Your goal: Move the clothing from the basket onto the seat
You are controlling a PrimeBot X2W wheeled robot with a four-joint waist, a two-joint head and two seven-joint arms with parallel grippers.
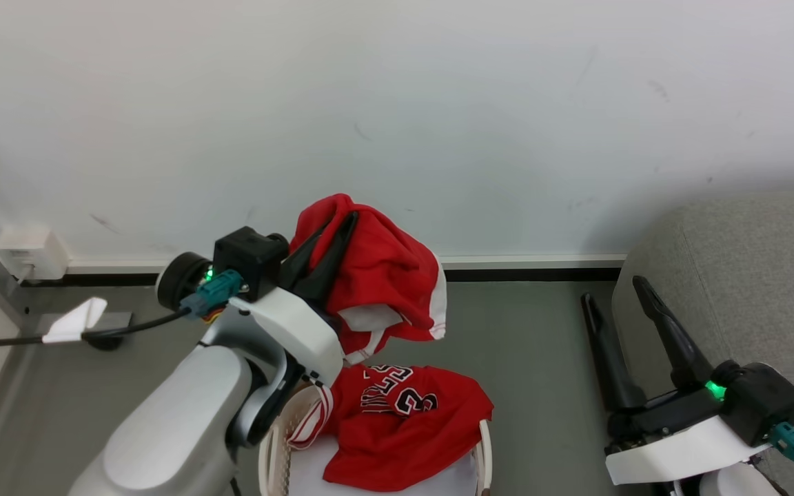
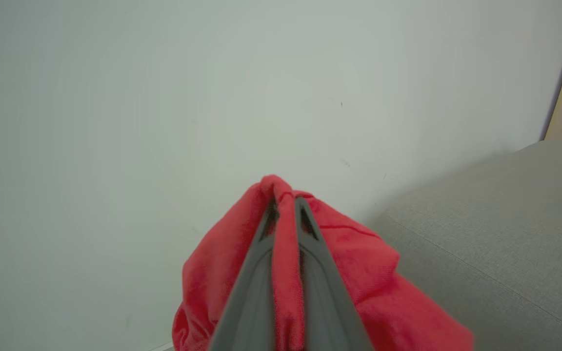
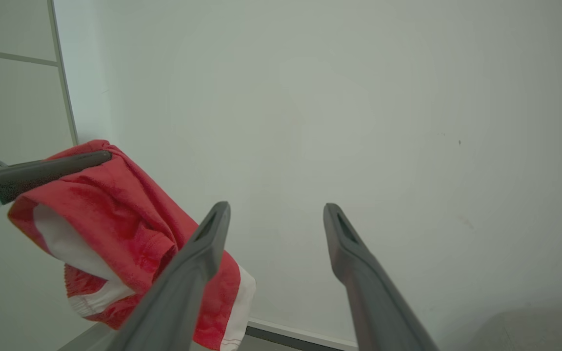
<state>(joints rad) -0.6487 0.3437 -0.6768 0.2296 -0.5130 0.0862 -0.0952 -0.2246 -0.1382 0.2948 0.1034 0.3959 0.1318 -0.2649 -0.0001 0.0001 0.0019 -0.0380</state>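
1. Left claw (image 1: 342, 231) is clamped tight on a red garment (image 1: 383, 275), which dangles mid-frame above the basket (image 1: 485, 448).
2. Jersey (image 1: 404, 427) is in the basket, bottom centre of the head view.
3. Right claw (image 1: 613, 289), lower right, has its fingers spread wide and holds nothing, right beside the sofa (image 1: 748, 275) at the right edge.

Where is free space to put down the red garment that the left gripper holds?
The visible part of the sofa is bare, between the wall and the open right gripper. The floor strip between basket and sofa is bare too. Crowded: the basket, where the jersey lies below the left gripper and its red garment.
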